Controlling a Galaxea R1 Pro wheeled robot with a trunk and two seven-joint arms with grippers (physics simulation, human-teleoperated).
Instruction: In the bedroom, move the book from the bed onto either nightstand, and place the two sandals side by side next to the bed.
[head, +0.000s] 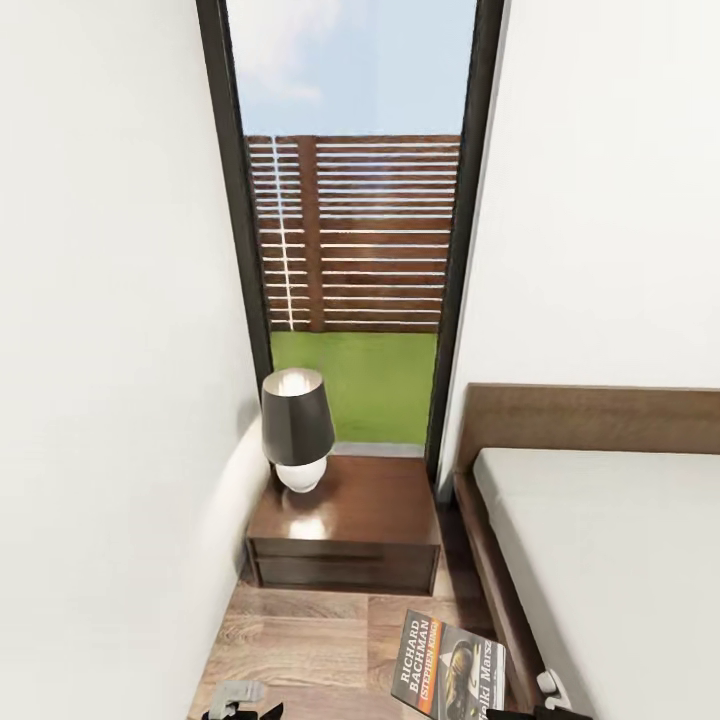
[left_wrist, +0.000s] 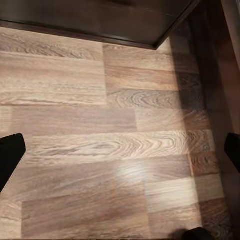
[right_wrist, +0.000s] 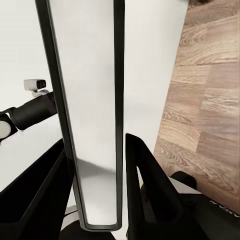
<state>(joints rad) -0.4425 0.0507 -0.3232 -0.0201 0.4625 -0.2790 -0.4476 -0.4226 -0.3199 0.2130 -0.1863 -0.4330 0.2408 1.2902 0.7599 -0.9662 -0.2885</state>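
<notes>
The left gripper (left_wrist: 120, 150) hangs spread wide over bare floor (left_wrist: 100, 150). The nightstand (head: 345, 525) stands against the window (head: 350, 200), a lamp (head: 297, 428) at its back left corner. The book (head: 447, 663) sits clamped on edge in the right gripper (right_wrist: 97, 185), between nightstand and bed (head: 600, 540).

Floor (head: 300, 630) wood plank, grained, faint sheen. Nightstand (head: 370, 505) dark wood, glossy top reflecting lamp. Lamp (head: 296, 425): matt dark shade, smooth white glossy base. Bed (head: 520, 590) frame brown wood, matt; mattress (head: 620, 560) plain pale cloth. Book (head: 450, 665) paper cover, slight gloss. Walls (head: 110, 350) smooth matt white.
</notes>
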